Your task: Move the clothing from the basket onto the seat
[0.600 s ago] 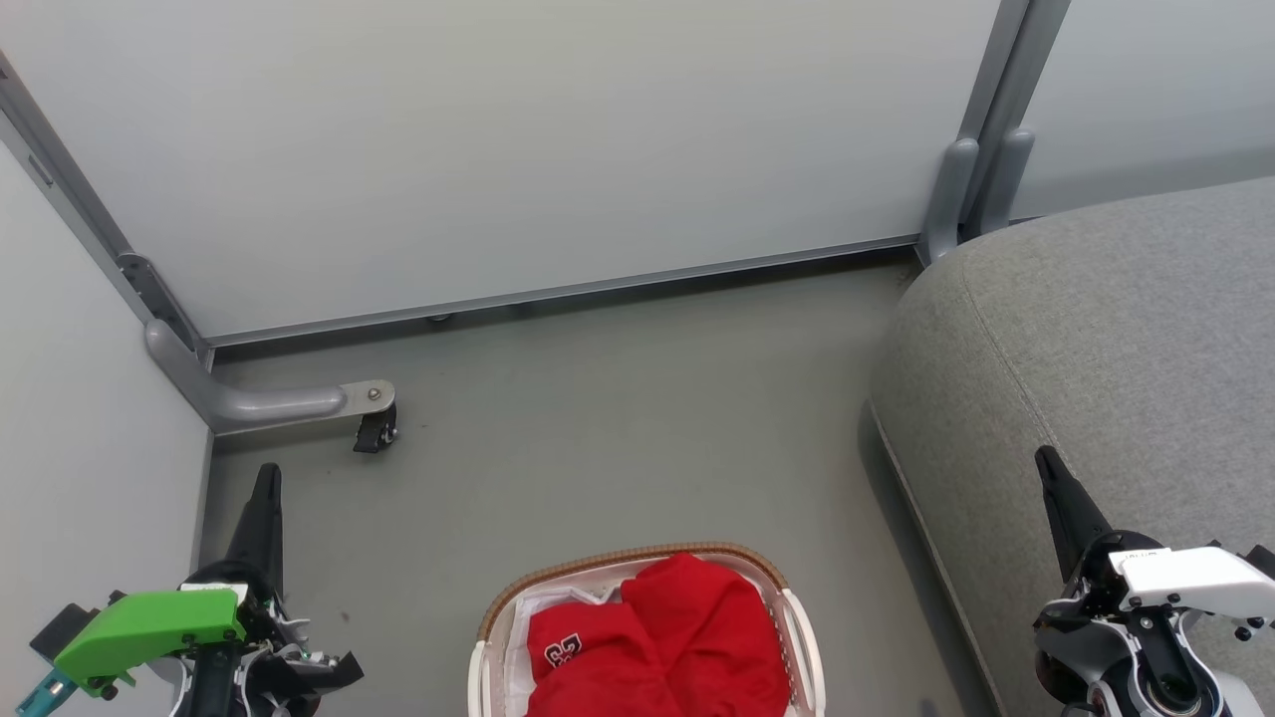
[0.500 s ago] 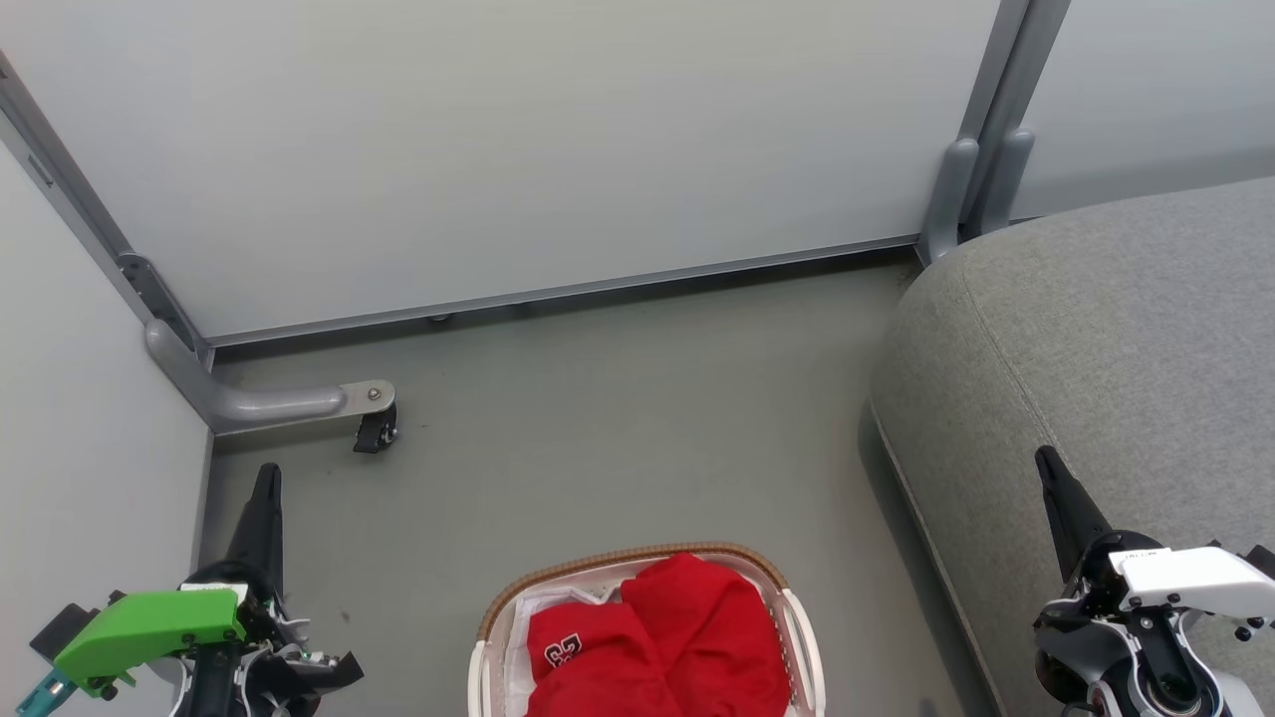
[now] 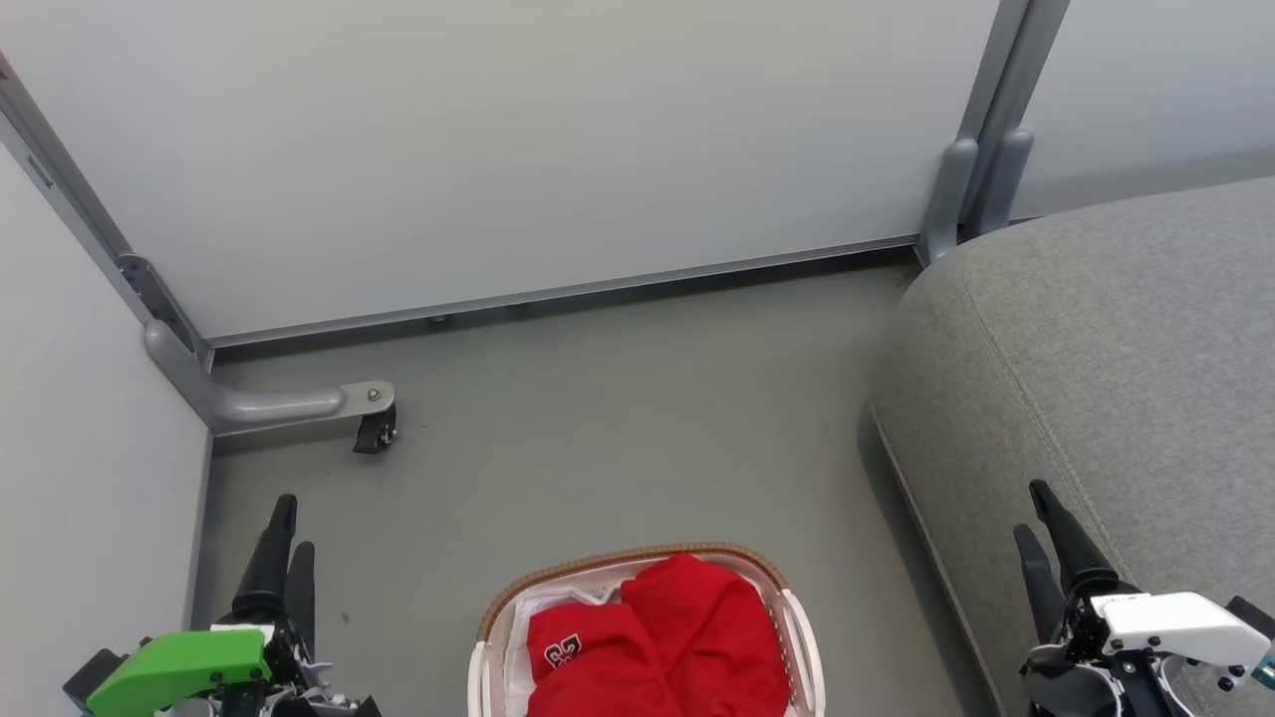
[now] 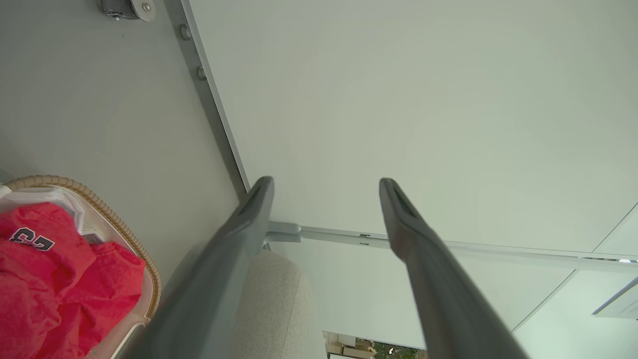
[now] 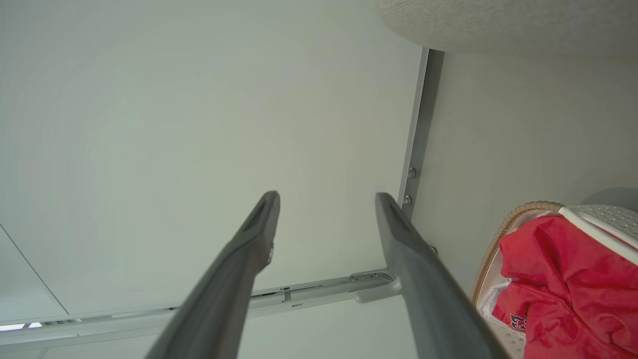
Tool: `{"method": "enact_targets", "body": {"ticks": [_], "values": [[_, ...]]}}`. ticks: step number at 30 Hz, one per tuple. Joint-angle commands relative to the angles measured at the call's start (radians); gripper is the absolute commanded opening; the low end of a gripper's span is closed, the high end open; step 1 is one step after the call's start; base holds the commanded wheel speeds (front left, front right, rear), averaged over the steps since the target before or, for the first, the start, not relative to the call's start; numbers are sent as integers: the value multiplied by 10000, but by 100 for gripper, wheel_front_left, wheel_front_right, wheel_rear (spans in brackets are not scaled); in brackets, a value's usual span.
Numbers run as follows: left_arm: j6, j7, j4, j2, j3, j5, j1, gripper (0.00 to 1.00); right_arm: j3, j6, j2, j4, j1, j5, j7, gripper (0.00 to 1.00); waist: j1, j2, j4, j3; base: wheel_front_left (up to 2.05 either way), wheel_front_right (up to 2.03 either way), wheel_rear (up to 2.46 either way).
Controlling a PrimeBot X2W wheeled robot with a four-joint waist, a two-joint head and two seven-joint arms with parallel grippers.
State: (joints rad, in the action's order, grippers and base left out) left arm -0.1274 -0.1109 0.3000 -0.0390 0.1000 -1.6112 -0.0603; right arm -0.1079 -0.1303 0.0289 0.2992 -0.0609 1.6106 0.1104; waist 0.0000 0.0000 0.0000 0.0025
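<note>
Looks like a lab or test bay staged as a living room, not a real home. Walls are plain pale partition panels [image 3: 548, 149] in grey metal frames [image 3: 1006, 90]; one frame stands on a foot [image 3: 269, 403] with a black caster wheel [image 3: 376, 431], so they're movable dividers. Bare grey floor [image 3: 618, 418]. Home props: a grey fabric sofa [image 3: 1116, 349] at right and a laundry basket [image 3: 637, 554] of red clothes [image 3: 697, 627] on the floor. Wrist views show more of the same panels and rails [image 4: 498, 249].
</note>
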Motion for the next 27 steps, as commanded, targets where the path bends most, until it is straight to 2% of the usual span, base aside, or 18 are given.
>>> {"method": "enact_targets", "body": {"ticks": [1,7,15,27], "values": [[-11,142,-168,-18,-142,35,-143,100,54,0,62,-149,-83,-70,-127,100,0,0,1,-8,0,0,0],[-13,441,-229,-27,-475,178,-90,100,63,-1,78,-118,-1,-349,-428,100,0,0,7,-31,0,0,0],[-16,807,-304,-39,-731,846,-80,100,-209,-1,98,-83,-5,-1290,-795,100,0,0,20,-51,0,0,0],[146,1311,-789,-57,-946,3163,-129,100,-379,-2,124,-879,114,-4378,-1300,100,0,0,58,-53,0,0,0]]}}
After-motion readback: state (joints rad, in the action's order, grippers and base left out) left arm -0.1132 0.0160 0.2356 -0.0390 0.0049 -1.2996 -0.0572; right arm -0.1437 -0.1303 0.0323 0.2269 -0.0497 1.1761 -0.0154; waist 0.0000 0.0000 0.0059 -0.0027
